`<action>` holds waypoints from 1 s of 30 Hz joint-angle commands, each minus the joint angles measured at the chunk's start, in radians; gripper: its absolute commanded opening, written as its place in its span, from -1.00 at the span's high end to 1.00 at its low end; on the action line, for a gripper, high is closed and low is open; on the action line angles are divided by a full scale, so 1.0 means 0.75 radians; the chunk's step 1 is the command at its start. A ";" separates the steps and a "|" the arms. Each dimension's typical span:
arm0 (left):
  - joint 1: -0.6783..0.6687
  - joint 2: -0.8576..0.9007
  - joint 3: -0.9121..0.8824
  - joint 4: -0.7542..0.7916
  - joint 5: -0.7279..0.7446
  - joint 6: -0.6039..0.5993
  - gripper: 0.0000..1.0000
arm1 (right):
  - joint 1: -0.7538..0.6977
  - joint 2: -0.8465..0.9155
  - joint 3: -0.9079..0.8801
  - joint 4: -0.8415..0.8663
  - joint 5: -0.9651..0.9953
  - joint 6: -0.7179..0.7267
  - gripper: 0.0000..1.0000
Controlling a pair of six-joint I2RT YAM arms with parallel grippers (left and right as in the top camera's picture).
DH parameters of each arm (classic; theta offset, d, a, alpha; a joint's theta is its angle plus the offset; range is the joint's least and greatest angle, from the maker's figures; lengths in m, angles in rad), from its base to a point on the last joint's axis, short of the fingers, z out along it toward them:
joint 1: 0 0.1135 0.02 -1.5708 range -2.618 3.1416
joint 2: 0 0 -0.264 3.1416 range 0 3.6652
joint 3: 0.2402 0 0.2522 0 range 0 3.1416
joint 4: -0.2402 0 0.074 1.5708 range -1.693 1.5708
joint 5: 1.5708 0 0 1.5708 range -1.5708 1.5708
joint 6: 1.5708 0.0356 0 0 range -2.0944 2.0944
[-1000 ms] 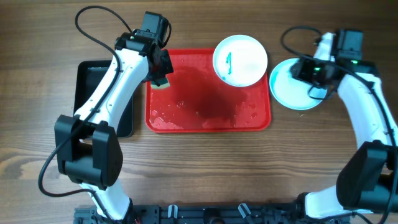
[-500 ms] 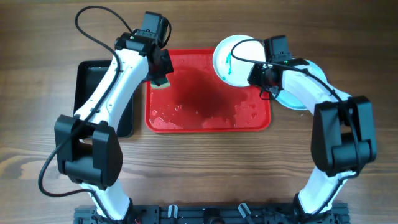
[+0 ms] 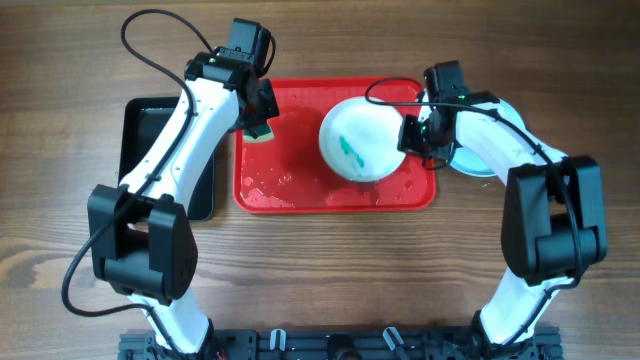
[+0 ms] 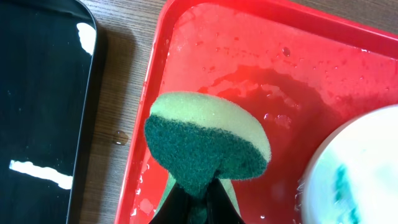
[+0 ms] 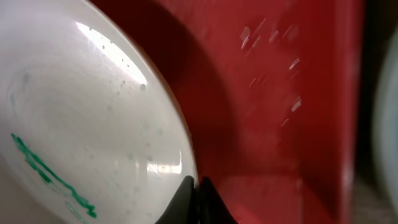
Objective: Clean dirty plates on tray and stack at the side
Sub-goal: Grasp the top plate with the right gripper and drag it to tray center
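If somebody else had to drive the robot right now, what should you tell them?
The left hand is shut on the sponge, at the top-left corner of the wet tray.
The right hand is shut on the rim of the white plate, at the tray's middle.
The green smear is on that plate: not wiped yet.
A pale turquoise plate lies on the table right of the tray, partly hidden by the right arm; one or two, I cannot tell.
Left to do: wipe the white plate, then probably stack it there.
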 commanded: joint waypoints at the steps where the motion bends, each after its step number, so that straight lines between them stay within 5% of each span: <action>1: 0.008 0.018 -0.010 0.004 0.004 -0.022 0.92 | 0.093 -0.042 0.006 -0.087 -0.133 -0.150 0.91; 3: 0.009 0.018 -0.010 0.004 0.004 -0.022 0.92 | 0.140 -0.077 0.068 -0.163 -0.131 -0.234 0.91; 4: 0.009 0.018 -0.010 0.004 0.004 -0.022 0.92 | 0.151 -0.088 0.104 -0.193 -0.132 -0.262 0.73; 7: 0.009 0.018 -0.010 0.005 0.004 -0.022 0.92 | 0.165 -0.101 0.222 -0.237 -0.115 -0.376 -0.25; 10: 0.008 0.018 -0.010 0.004 0.004 -0.022 0.92 | 0.165 -0.099 0.238 -0.129 0.033 -0.485 -0.38; 15: 0.008 0.018 -0.010 0.006 0.004 -0.022 0.92 | 0.166 0.007 0.238 0.031 -0.062 -0.825 -0.21; 23: 0.009 0.018 -0.010 0.009 0.004 -0.022 0.92 | 0.205 0.175 0.238 0.027 -0.113 -0.943 0.04; 29: 0.009 0.018 -0.010 0.009 0.004 -0.022 0.92 | 0.217 0.187 0.238 0.055 -0.067 -0.777 0.92; 30: 0.009 0.018 -0.010 0.009 0.004 -0.022 0.92 | 0.217 0.187 0.238 0.055 -0.038 -0.709 0.91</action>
